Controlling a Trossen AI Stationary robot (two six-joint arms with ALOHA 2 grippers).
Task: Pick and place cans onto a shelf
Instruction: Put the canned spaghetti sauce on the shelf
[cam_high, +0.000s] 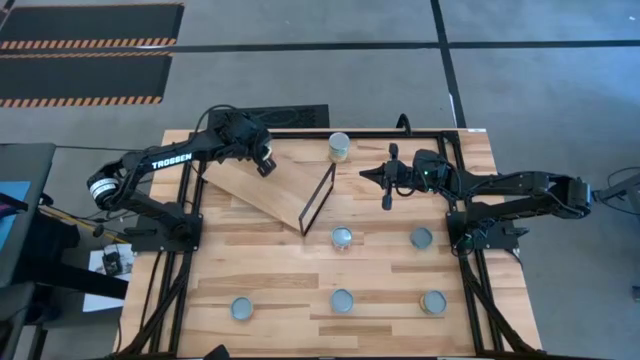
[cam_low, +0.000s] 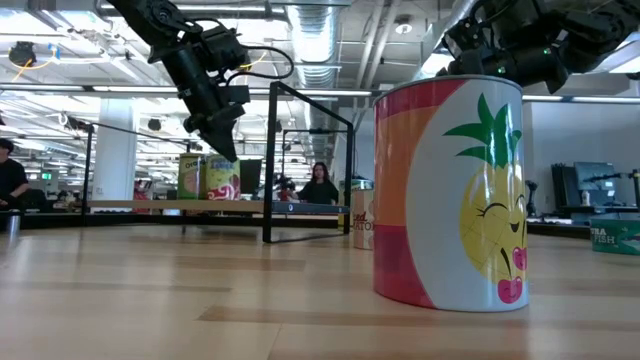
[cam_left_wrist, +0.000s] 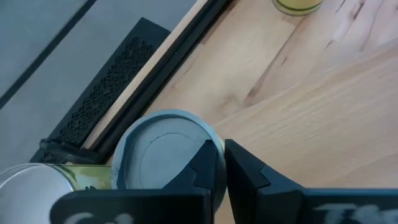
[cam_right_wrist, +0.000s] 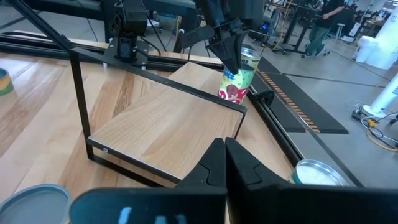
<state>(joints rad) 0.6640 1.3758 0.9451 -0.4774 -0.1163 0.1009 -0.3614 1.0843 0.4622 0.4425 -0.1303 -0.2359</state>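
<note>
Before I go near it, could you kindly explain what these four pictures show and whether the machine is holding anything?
It is a robot with two dark arms at a wooden table. One picture looks straight down, one looks level across the tabletop, and the other two come from cameras on each arm's wrist. The tilted board with the black frame is the shelf. Two cans stand on it, and six more stand on the table. The left end effector hangs just above the cans on the shelf, shut and holding nothing. The right end effector waits over the table on the frame side of the shelf, also shut and empty.
</note>
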